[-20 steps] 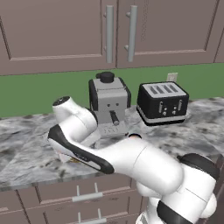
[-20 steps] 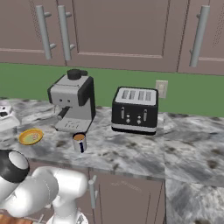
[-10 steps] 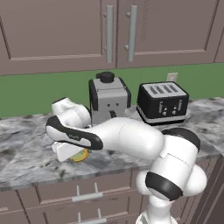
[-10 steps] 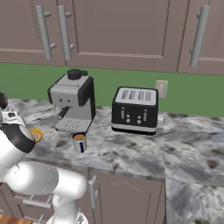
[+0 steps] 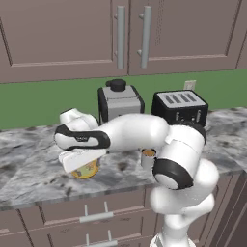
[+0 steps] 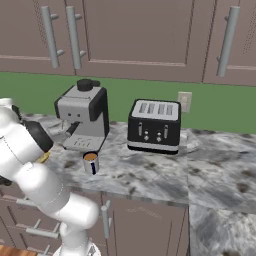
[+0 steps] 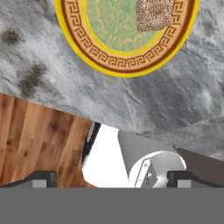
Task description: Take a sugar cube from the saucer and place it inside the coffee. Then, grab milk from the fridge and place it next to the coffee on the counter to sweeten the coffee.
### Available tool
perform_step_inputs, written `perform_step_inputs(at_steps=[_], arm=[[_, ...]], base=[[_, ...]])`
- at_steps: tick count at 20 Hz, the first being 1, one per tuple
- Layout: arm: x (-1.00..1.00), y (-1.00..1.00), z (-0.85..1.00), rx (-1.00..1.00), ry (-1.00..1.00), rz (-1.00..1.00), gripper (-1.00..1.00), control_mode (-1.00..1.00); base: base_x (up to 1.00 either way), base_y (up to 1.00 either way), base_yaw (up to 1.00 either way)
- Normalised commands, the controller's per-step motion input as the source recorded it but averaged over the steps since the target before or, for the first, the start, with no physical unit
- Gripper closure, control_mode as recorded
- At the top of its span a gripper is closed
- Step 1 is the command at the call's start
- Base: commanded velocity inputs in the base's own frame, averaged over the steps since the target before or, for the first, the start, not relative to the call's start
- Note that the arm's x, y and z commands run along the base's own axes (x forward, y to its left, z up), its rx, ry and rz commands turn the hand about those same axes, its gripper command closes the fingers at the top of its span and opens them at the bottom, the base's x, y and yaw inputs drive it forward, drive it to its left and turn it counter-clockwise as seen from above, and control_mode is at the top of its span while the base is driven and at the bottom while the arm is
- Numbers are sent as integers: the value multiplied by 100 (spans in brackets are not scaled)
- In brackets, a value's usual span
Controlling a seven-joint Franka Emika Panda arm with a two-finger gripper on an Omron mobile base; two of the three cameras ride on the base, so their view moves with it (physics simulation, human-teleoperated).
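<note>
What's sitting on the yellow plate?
A speckled sugar cube lies on the saucer, off its green centre. The saucer's far side is cut off by the picture edge.

Brown wooden wall cabinets (image 6: 150, 40) with long silver bar handles hang above a green painted wall band (image 6: 220, 107), which carries a pale wall socket (image 6: 184, 101). Beneath the worktop run brown drawers with silver handles (image 5: 94, 217). Warm brown wooden plank flooring (image 7: 39, 144) shows below.

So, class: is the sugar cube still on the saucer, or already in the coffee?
On the saucer. In the hand view the speckled sugar cube lies on its greenish centre, and the open gripper holds nothing. The coffee stands apart.
</note>
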Motion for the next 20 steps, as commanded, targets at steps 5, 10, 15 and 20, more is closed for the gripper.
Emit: perform_step_inputs(at_steps=[5,10,15,20], arm=[[46,0,-38,-5,-8,-10,-100,-100],[37,0,-40,-9,-19,-11,-100,-100],[30,0,-27,-4,-20,-9,-100,-100],[41,0,-17,-3,-8,-6,-100,-100]], base=[[0,0,0],[0,0,0],[0,0,0],[0,0,0]])
